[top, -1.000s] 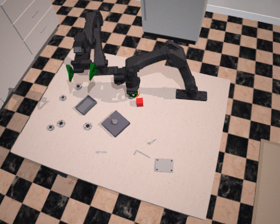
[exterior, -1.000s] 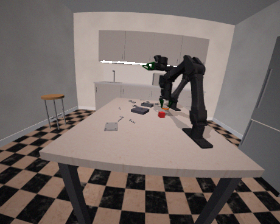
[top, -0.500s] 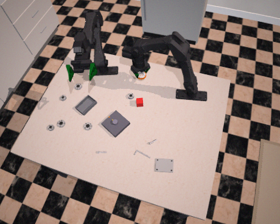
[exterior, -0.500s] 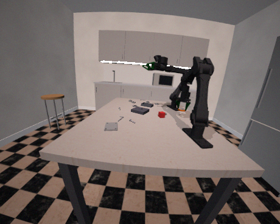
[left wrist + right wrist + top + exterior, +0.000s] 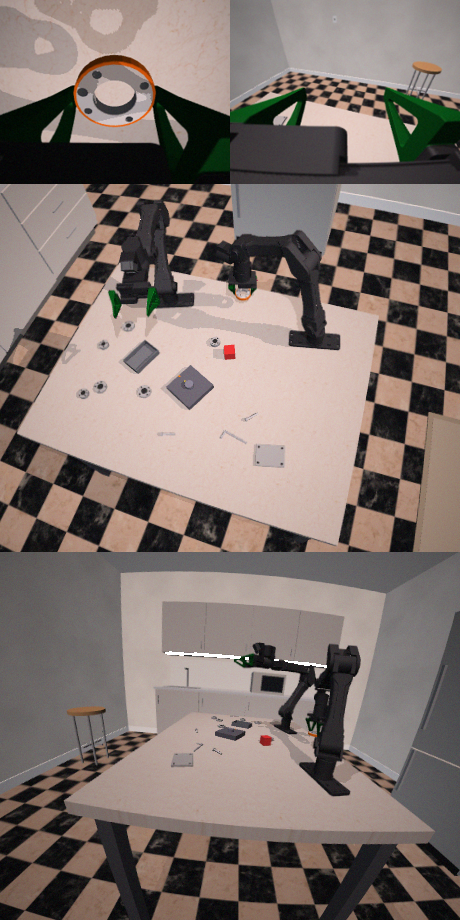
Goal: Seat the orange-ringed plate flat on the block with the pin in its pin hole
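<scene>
The orange-ringed plate (image 5: 114, 97) is gripped by its rim between the green fingers of my left gripper (image 5: 114, 92), held level above the bare table top. Its large centre hole and five small holes face the wrist camera. In the top view this gripper (image 5: 242, 290) hangs near the table's far edge with the plate (image 5: 243, 297) under it, well away from the block. The dark grey block (image 5: 189, 385) with its round post lies in the middle of the table. My right gripper (image 5: 133, 303) is open and empty, raised high at the far left; its wrist view (image 5: 345, 111) looks out at the room.
A red cube (image 5: 229, 351) and a plain ringed plate (image 5: 214, 342) lie between the left gripper and the block. A dark tray (image 5: 141, 355) and several more plain plates (image 5: 100, 386) lie to the left. A light grey plate (image 5: 269, 455) and small metal parts (image 5: 232, 436) lie near the front.
</scene>
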